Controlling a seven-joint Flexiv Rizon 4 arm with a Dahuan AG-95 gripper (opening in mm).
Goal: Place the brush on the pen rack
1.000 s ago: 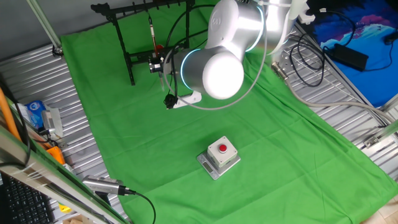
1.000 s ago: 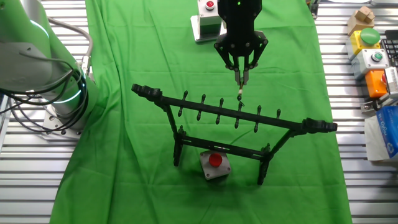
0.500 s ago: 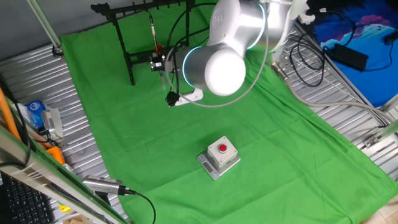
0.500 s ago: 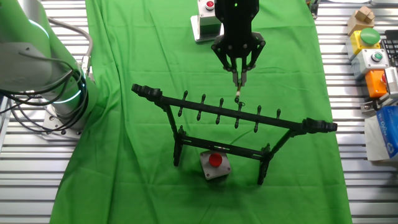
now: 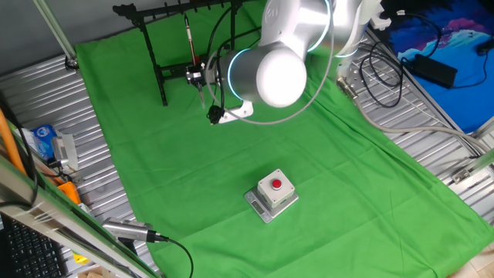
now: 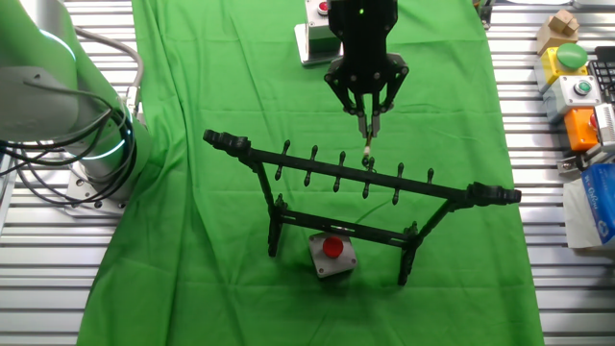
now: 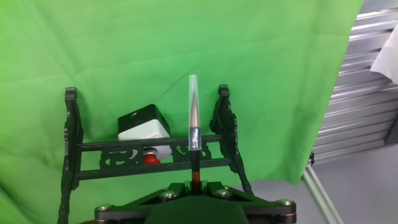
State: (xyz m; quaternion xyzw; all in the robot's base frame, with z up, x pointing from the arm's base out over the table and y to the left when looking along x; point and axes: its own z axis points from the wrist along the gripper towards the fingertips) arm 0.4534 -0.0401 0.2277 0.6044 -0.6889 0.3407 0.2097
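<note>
Claw (image 6: 366, 113) status from my remote station: clenched on the brush (image 7: 193, 143), which runs straight out from between the fingers in the hand view, dark shaft at the grip, pale pointed tip inside a clear cap. In the other fixed view, I see the brush (image 6: 367, 146) pointing down toward the top bar of the pen rack (image 6: 360, 185), its lower end at the row of pegs; I cannot tell whether it touches one. The pen rack (image 7: 147, 149) stands upright on the green cloth (image 6: 192, 86) covering the worktop. A red-button box (image 6: 331, 254) sits near the rack's lower crossbar. A second button box (image 5: 272, 194) lies well apart in one fixed view.
</note>
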